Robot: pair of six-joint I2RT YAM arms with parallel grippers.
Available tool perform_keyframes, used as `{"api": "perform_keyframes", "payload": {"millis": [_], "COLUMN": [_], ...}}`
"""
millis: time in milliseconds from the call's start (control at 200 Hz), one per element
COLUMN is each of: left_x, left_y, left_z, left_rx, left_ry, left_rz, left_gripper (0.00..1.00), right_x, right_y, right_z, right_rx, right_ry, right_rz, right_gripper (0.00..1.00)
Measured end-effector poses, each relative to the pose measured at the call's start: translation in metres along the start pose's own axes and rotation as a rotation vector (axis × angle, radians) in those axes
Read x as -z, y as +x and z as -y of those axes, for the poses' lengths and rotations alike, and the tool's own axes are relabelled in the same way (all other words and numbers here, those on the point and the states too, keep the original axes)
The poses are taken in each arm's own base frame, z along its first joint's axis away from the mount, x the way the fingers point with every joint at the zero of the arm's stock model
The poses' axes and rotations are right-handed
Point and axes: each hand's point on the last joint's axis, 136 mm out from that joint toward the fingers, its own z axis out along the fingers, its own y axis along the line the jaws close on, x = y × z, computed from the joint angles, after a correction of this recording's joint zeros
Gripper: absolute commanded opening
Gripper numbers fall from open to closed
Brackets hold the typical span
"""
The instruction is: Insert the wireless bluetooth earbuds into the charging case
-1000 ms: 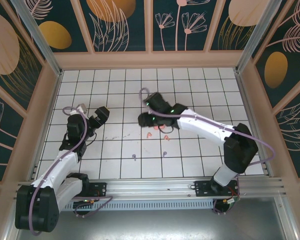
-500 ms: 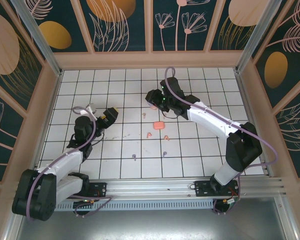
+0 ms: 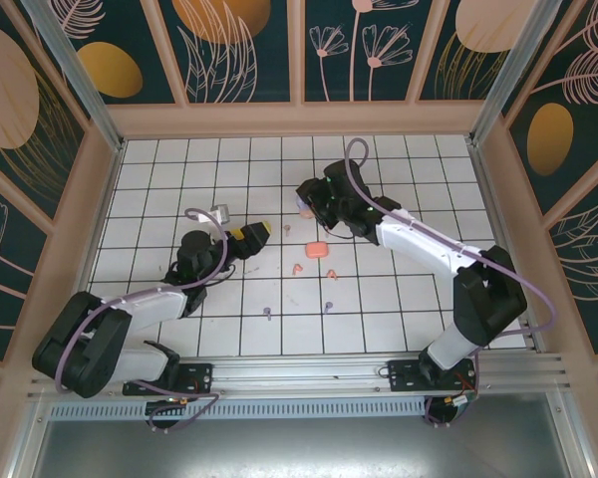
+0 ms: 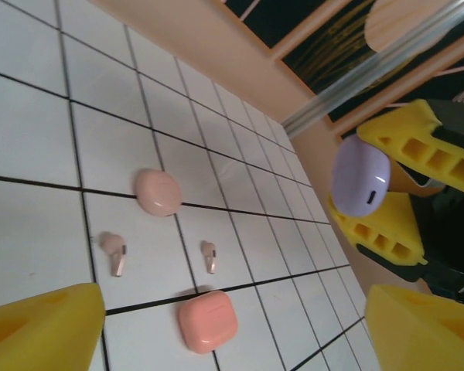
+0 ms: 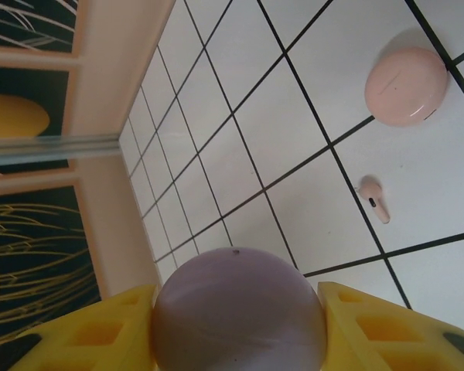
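1. While your right jaws grip the smooth, pebble-shaped lilac plastic charging case [image 5: 240,313] by its two sides, their blocky yellow fingers [image 5: 100,340], moulded with square pockets, stand only as far apart as the case is wide, and the case is held up off the counter.
2. Your left jaws are wide, with nothing between their yellow fingers [image 4: 39,328]; they point across the tiles toward the held case.
3. You are working on a glossy white tiled counter [image 3: 179,169] ruled with thin black grid lines.
4. Count three cases: the lilac one in the grip, a round, domed pale pink plastic case [image 4: 158,192], and a squarish coral-orange plastic case [image 4: 207,321] with rounded corners. The last two lie on the tiles with lids down, apart from each other.
5. Count six tiny, stemmed plastic wireless bluetooth earbuds, in three pairs:
   - two pale pink earbuds [image 4: 114,251] [image 4: 209,255], lying between the pink case and the coral one in your left wrist view;
   - two coral-orange earbuds [image 3: 297,268] [image 3: 330,273], just on the near side of the coral case;
   - two lilac earbuds [image 3: 267,314] [image 3: 328,306], nearest the arm bases.
6. You can see every bud lying loose on the tiles, none seated in a case, and none touching the others.
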Motion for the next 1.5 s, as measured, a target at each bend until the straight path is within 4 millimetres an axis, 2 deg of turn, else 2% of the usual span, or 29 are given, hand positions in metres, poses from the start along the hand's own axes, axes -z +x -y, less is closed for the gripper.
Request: {"api": "perform_keyframes", "payload": {"millis": [255,495,931,1496], "left_x": [-0.014,-0.033,-0.056,-0.075], "left_y": [-0.005,-0.014,-0.006,-0.002], "left_z": [0.03,0.051,0.06,0.066], "left_rx": [-0.061,-0.091,-0.101,-0.105], "left_ry": [0.102,0.165,0.203,0.226], "left_rz": [0.023,0.023,-0.027,-0.041], "left_gripper": [0.71,0.61,0.56,0.45], "right_x": [0.007,0.007,0.006,0.006], "right_y": [-0.004,0.008,0.017,0.026], "right_z": [-0.009,-0.01,-0.012,-0.014], "right_rx": [-0.093,-0.105,-0.094,-0.088], "right_ry": [-0.027,-0.025,-0.03,-0.035], "right_rz": [0.033,0.025,0.007,-0.023], "right_gripper": [0.47,0.47,0.47,0.47]}}
